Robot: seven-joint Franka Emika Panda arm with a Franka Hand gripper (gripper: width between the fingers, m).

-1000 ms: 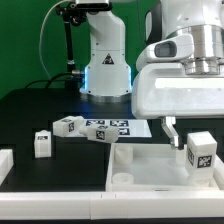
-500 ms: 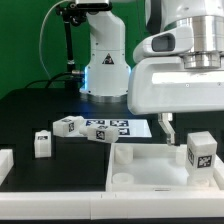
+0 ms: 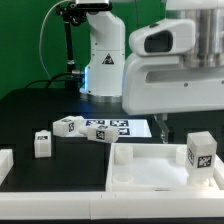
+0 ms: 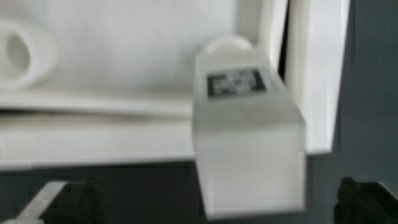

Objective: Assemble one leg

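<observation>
A leg (image 3: 199, 152), a white block with a black-and-white tag, stands upright in the right near corner of the large white panel (image 3: 150, 172). My gripper (image 3: 190, 122) hangs just above it, open, and holds nothing. One finger (image 3: 160, 126) shows to the exterior view's left of the leg. In the wrist view the same leg (image 4: 240, 130) stands free between the two wide-apart fingertips (image 4: 63, 200) of my gripper (image 4: 214, 205), against the panel (image 4: 107, 110). Three more legs (image 3: 42, 143) (image 3: 68, 126) (image 3: 100, 133) lie on the black table at the left.
The marker board (image 3: 118, 127) lies behind the panel, in front of the robot base (image 3: 105, 70). Another white part (image 3: 5, 163) sits at the exterior view's left edge. A round socket (image 4: 18, 55) shows in the panel in the wrist view.
My gripper has risen and shifted toward the exterior view's left. The leg has stayed standing in the panel's corner.
</observation>
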